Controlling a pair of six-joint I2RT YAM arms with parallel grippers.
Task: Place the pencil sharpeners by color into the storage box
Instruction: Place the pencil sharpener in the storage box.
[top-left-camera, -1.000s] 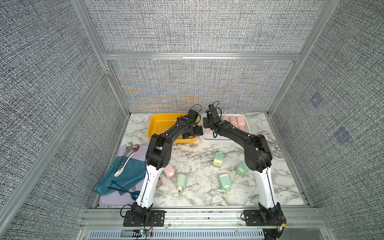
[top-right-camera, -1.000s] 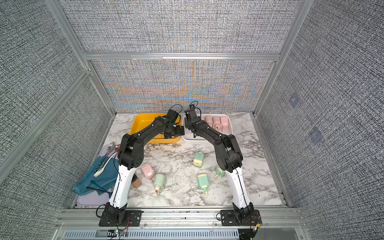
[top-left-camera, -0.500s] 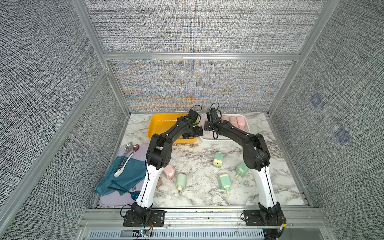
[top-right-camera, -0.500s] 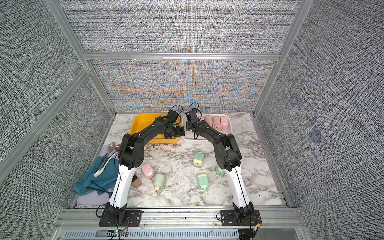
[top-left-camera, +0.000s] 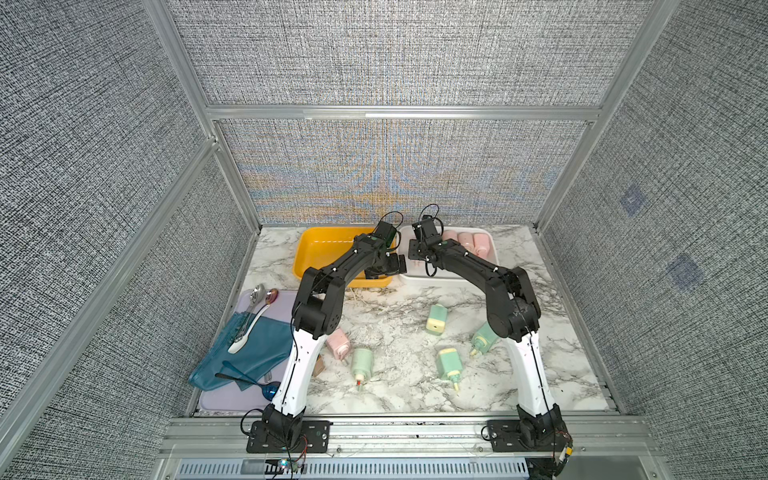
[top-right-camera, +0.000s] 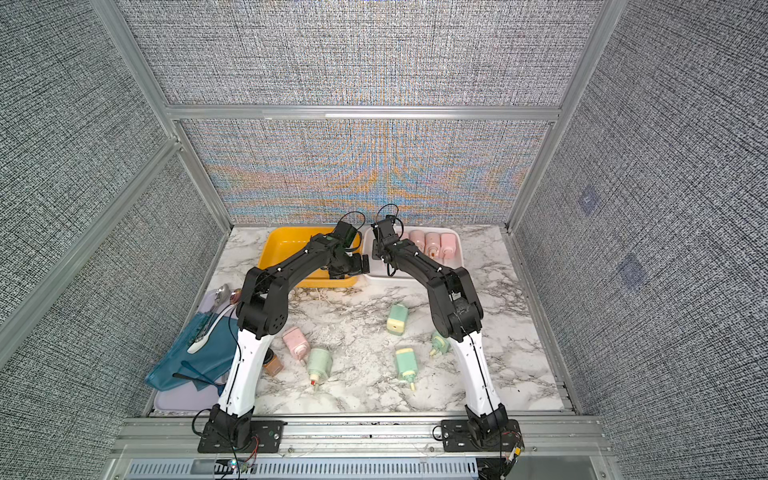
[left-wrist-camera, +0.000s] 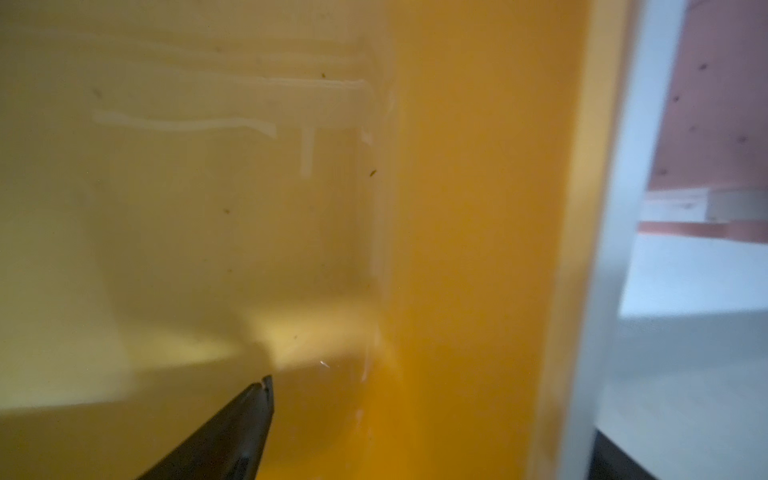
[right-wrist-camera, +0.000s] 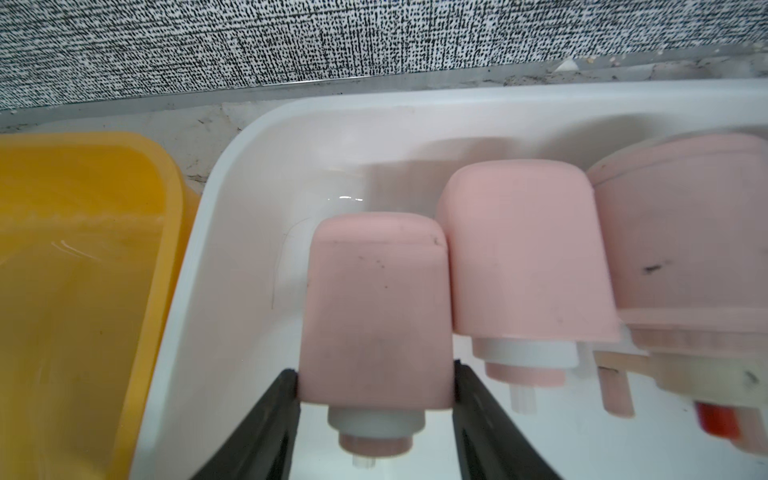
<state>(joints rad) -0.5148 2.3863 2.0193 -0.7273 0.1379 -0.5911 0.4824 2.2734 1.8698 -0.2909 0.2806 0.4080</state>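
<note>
My right gripper (right-wrist-camera: 376, 374) is shut on a pink pencil sharpener (right-wrist-camera: 376, 316), low inside the white storage box (right-wrist-camera: 232, 270), beside three more pink ones (right-wrist-camera: 523, 249) (right-wrist-camera: 685, 232). In both top views that gripper (top-left-camera: 417, 253) (top-right-camera: 380, 253) reaches into the box's left end (top-left-camera: 449, 278) (top-right-camera: 411, 276). My left gripper (top-left-camera: 388, 266) (top-right-camera: 351, 268) hangs open and empty astride the rims between the yellow and white storage boxes; the left wrist view shows both fingers. Loose on the marble lie a pink sharpener (top-left-camera: 338, 343) (top-right-camera: 295, 341) and several mint green ones (top-left-camera: 361, 362) (top-left-camera: 436, 319) (top-left-camera: 449, 362) (top-left-camera: 484, 337).
A lavender tray (top-left-camera: 224, 399) at the front left carries a teal cloth (top-left-camera: 249, 349), spoons (top-left-camera: 257, 299) and dark cutlery. A small brown jar (top-right-camera: 272, 363) stands half hidden behind the left arm. Metal frame rails and grey fabric walls close in the table.
The right arm has come down slightly over the white box. The left arm has held still.
</note>
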